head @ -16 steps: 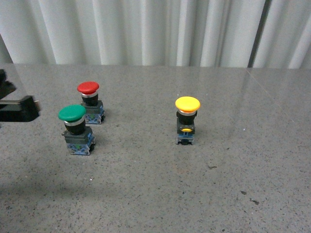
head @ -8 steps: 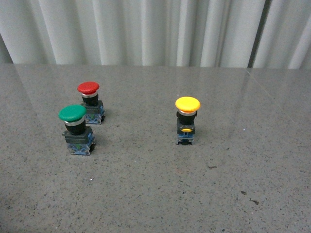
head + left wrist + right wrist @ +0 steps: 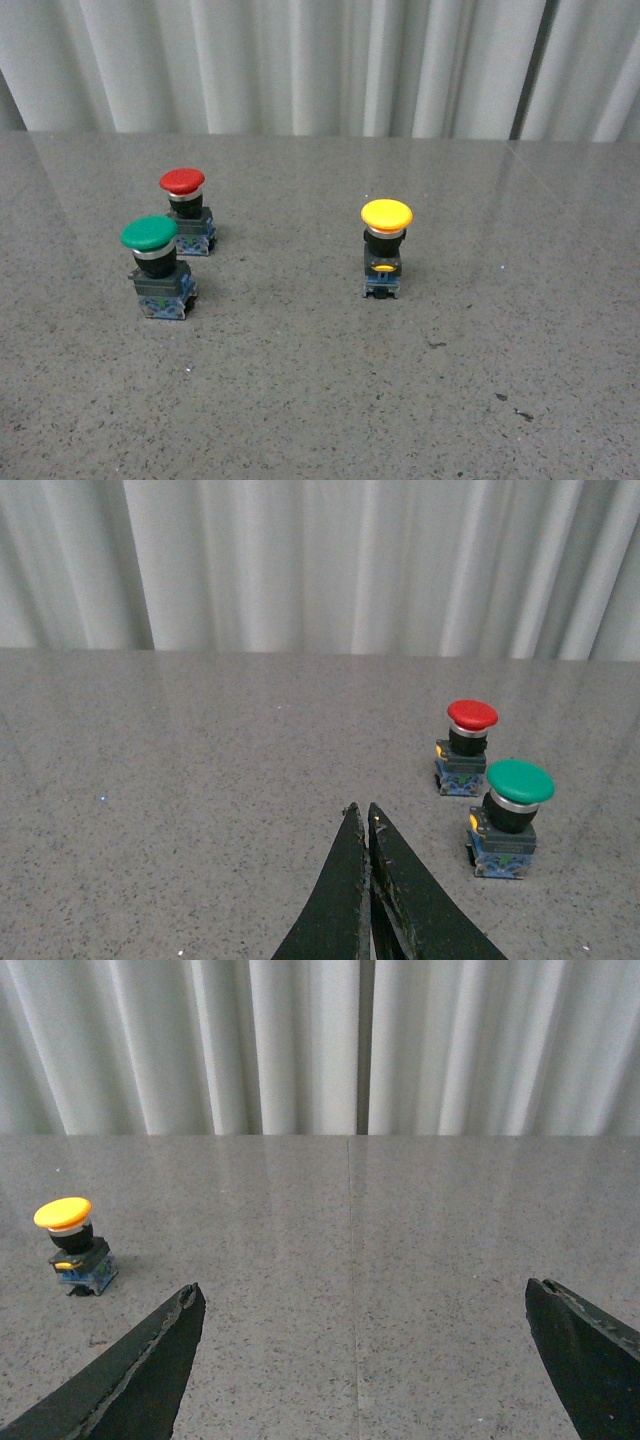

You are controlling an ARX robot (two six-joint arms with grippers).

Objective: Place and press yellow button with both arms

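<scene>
The yellow button [image 3: 385, 245] stands upright on the grey table, right of the middle in the front view. It also shows in the right wrist view [image 3: 70, 1245], far off to one side of my right gripper [image 3: 360, 1295], which is open wide and empty. My left gripper [image 3: 361, 815] is shut, its two black fingers pressed together with nothing between them, over bare table. Neither arm shows in the front view.
A green-capped button [image 3: 157, 265] and a red-capped button [image 3: 186, 209] stand close together at the left; both show in the left wrist view, green-capped button [image 3: 510, 815] and red-capped button [image 3: 466, 745]. A white pleated curtain [image 3: 300, 60] hangs behind the speckled table [image 3: 330, 400].
A black arm part at the front view's left edge one second ago has left the view. The three buttons have not moved.
</scene>
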